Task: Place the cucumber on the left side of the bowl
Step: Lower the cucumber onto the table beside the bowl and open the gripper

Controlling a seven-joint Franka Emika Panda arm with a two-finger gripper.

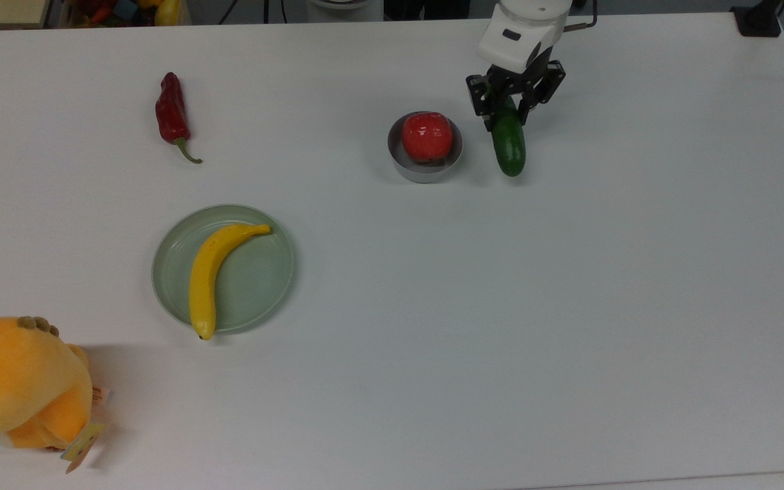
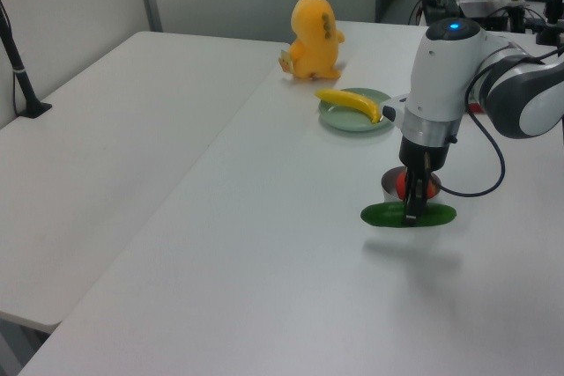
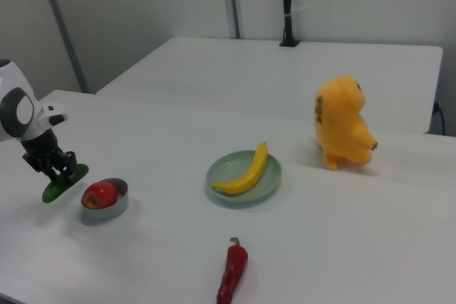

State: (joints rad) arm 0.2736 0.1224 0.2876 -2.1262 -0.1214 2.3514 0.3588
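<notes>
- Your gripper [image 1: 504, 111] [image 2: 411, 215] [image 3: 58, 174] is clamped across the cucumber [image 1: 508, 146] [image 2: 388, 215] [image 3: 53, 190].
- You have the cucumber low over the table [image 1: 569, 306], just beside the bowl [image 1: 406, 167] [image 2: 389, 187] [image 3: 107, 211] on the top view's right.
- You'll see a red apple [image 1: 426, 136] in the bowl.

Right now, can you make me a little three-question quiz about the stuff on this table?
1. True or false: the banana lies on the plate.
2. What sits in the bowl? A) a chili pepper B) a red apple C) nothing
3. Fill in: the gripper is closed on the ____.

Key:
1. True.
2. B, the red apple.
3. The cucumber, held just beside the bowl on the top view's right.
</notes>
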